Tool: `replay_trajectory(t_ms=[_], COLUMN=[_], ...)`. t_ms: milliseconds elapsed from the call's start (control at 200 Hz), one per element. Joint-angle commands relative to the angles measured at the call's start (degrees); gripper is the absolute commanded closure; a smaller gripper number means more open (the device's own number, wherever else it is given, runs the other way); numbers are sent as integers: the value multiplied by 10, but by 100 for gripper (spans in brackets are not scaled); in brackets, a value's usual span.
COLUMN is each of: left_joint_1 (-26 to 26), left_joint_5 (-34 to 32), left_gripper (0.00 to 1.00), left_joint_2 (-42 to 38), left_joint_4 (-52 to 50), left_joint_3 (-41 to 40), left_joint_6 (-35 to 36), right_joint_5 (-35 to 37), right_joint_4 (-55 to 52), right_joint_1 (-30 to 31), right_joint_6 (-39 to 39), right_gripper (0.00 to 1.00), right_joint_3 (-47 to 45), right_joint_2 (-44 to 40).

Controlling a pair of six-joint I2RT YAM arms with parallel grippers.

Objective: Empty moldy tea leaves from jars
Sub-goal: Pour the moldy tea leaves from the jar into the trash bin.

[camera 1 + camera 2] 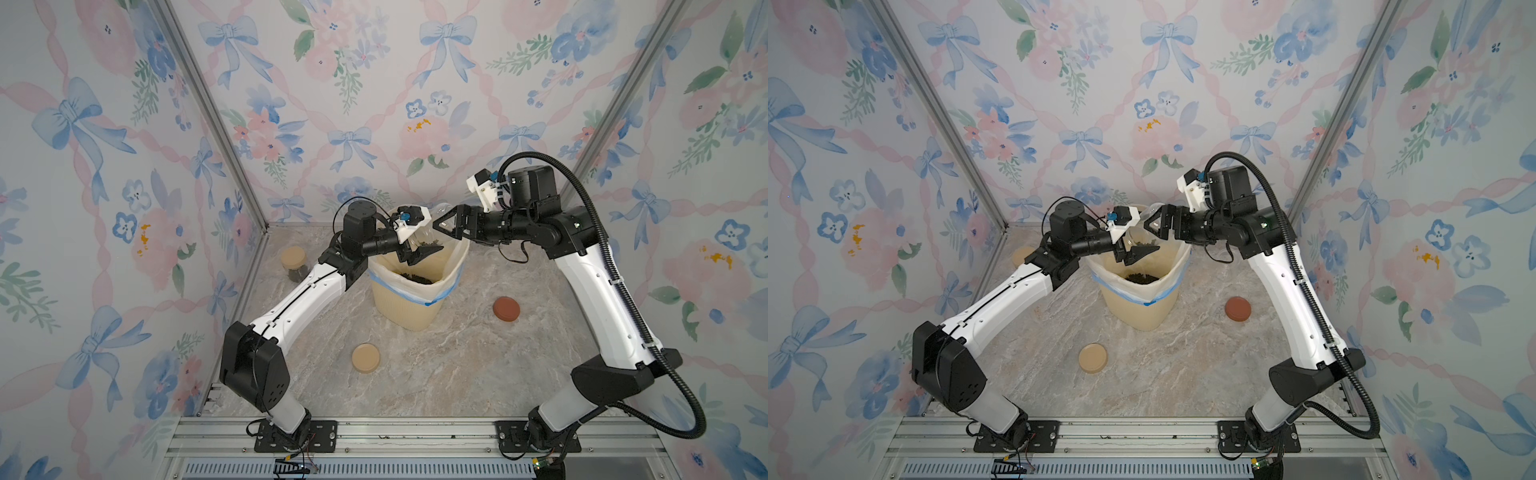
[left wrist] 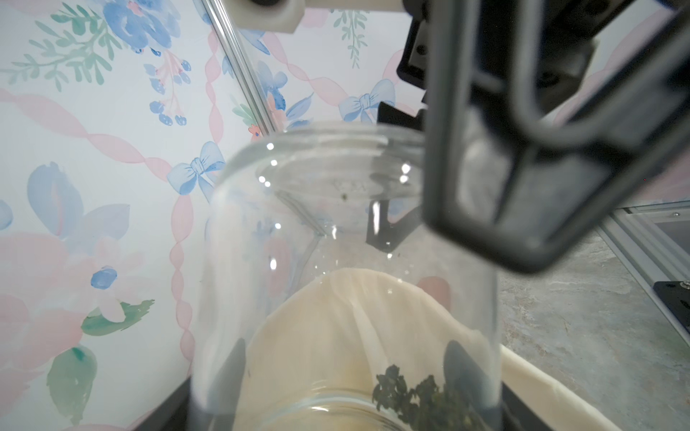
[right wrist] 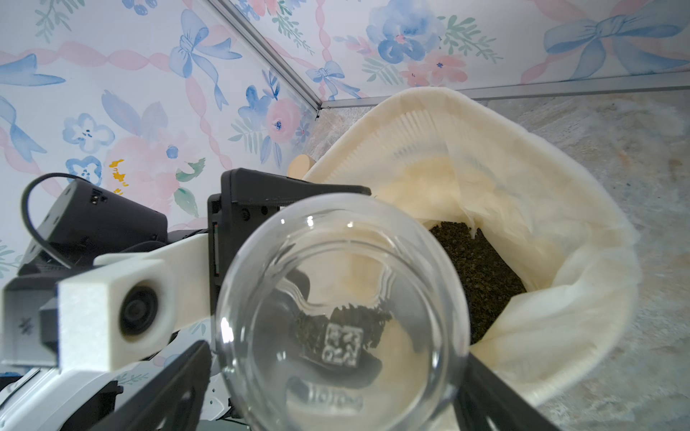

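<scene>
Flowery walls stand round my marble worktop (image 1: 457,365), with the cream bin (image 1: 411,309) in the middle. My left tool (image 1: 424,254) is clamped on 1 clear jar (image 3: 343,309), tipping its mouth down over the bin so the tea leaves (image 2: 410,395) can slide out. My right tool (image 1: 442,226) stands wide apart round the jar's bottom; I cannot tell if it touches. They look dark and crumbly, a few by the mouth and a big heap (image 3: 481,276) in the bin

Got one open clear jar (image 3: 336,261) tipped mouth-down over the bin (image 1: 399,307), dark tea leaves (image 3: 481,268) heaped inside below; tan-lidded jar (image 1: 294,264) upright back-left.
</scene>
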Motion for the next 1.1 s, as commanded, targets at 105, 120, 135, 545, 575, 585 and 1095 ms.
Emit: replay_trajectory(t_ms=[105, 120, 135, 545, 575, 585, 1095], left_joint_1=[14, 13, 14, 12, 11, 11, 2], left_joint_5=[31, 32, 34, 48, 49, 49, 4], left_gripper=[55, 55, 55, 55, 55, 55, 54], left_joint_2=[-37, -36, -36, -41, -41, -40, -43], left_joint_4=[126, 127, 126, 178, 183, 184, 277], left_joint_3=[-40, -39, -40, -58, -59, -59, -75], left_joint_6=[-82, -83, -83, -147, -154, -156, -379], right_joint_5=[-16, -15, -15, 11, 13, 13, 97], right_joint_4=[41, 44, 48, 166, 172, 176, 355], right_joint_1=[-3, -4, -2, 2, 6, 7, 70], right_joint_6=[10, 9, 9, 5, 4, 4, -42], right_gripper=[2, 2, 2, 2, 3, 2, 2], right_joint_3=[-12, -14, -15, -101, -104, -106, -202], right_joint_2=[-16, -16, -17, -50, -51, -52, -96])
